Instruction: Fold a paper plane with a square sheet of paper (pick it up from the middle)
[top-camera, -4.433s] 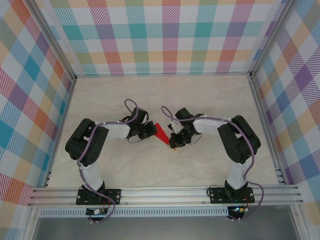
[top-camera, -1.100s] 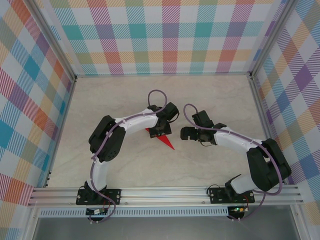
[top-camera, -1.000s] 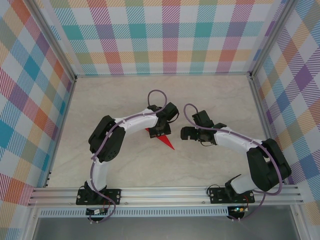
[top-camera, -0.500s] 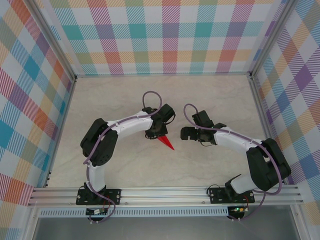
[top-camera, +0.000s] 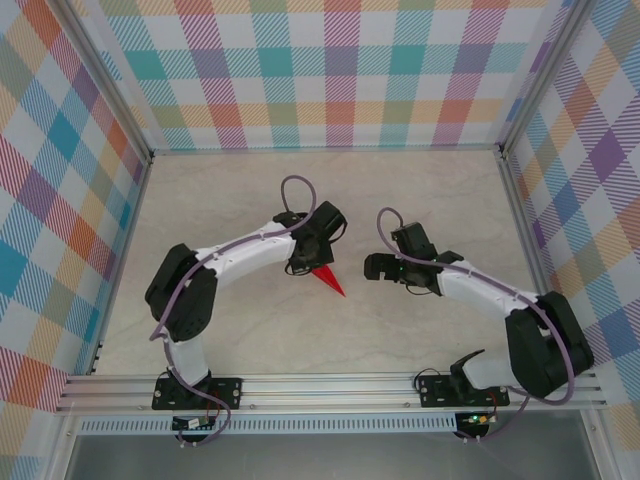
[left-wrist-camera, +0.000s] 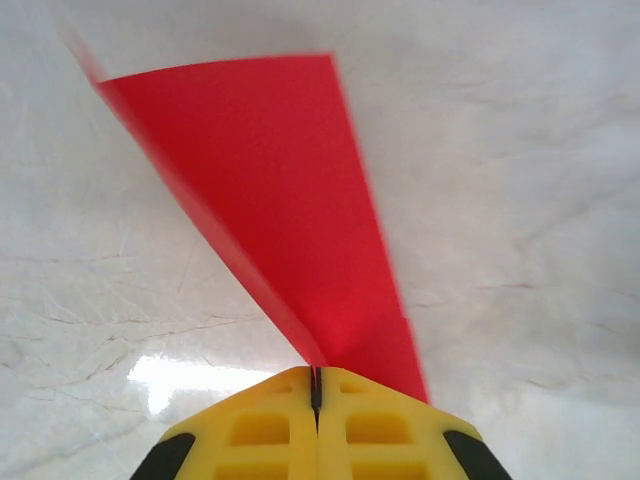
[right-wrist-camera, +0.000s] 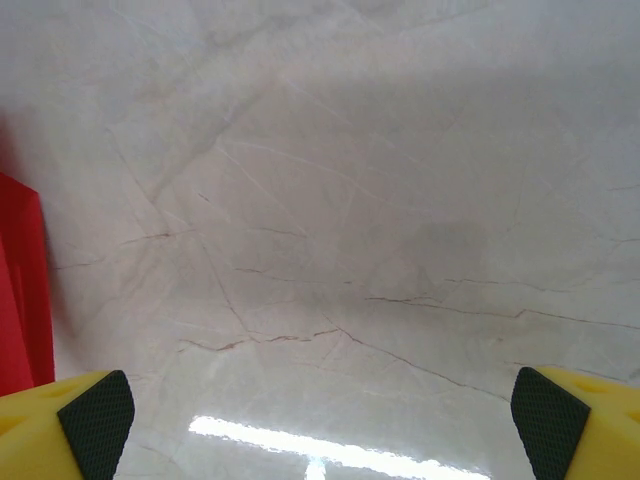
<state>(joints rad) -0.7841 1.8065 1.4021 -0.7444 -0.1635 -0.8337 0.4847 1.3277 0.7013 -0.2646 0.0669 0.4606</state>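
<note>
The red paper is folded into a narrow, pointed paper plane (top-camera: 329, 282) near the middle of the table, its tip pointing toward the near right. My left gripper (top-camera: 308, 263) is shut partway along it, short of its wide back end. In the left wrist view the yellow fingers (left-wrist-camera: 262, 425) meet with the centre crease pinched between them at the left gripper (left-wrist-camera: 316, 376), and the paper plane (left-wrist-camera: 270, 200) fans out ahead over the table. My right gripper (top-camera: 372, 268) stands open to the right of the plane, apart from it. In the right wrist view the right gripper (right-wrist-camera: 322, 412) holds nothing, and the paper plane's edge (right-wrist-camera: 20, 285) shows at far left.
The table (top-camera: 420, 200) is pale marble, walled by checked panels with aluminium posts (top-camera: 520, 210) at the sides. A metal rail (top-camera: 330, 385) runs along the near edge behind the arm bases.
My left gripper has shut partway along the paper plane, and its elbow has swung left. The right arm has drawn slightly to the right, and its gripper has opened.
</note>
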